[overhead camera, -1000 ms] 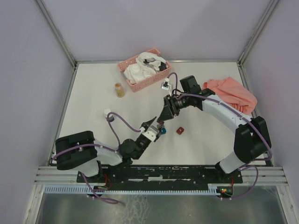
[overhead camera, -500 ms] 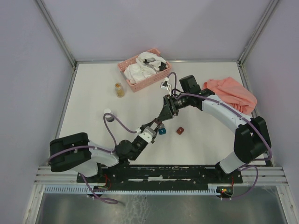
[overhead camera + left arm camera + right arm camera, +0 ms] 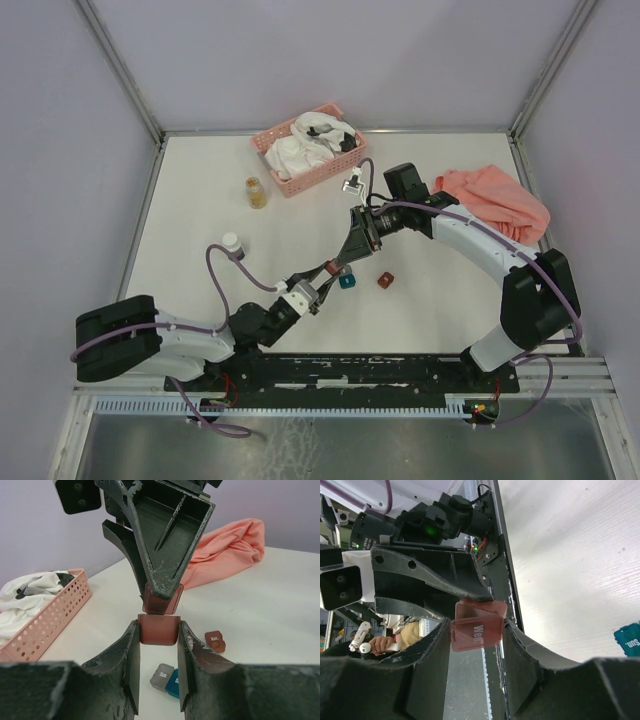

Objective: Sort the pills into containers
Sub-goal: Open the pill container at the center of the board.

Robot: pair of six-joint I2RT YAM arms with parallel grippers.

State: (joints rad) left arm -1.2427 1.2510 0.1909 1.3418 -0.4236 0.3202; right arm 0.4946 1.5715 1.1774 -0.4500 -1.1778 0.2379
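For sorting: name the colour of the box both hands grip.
Dark red box; clearest in left wrist view.

I read "Wed", printed sideways, on the held red box, pinched between the fingers of the right gripper. On the table, around its middle, the loose red box says "Sat.", and the grey box right against the teal box says "Sun." The teal lettering starts with "S"; the rest I can't make out from here.
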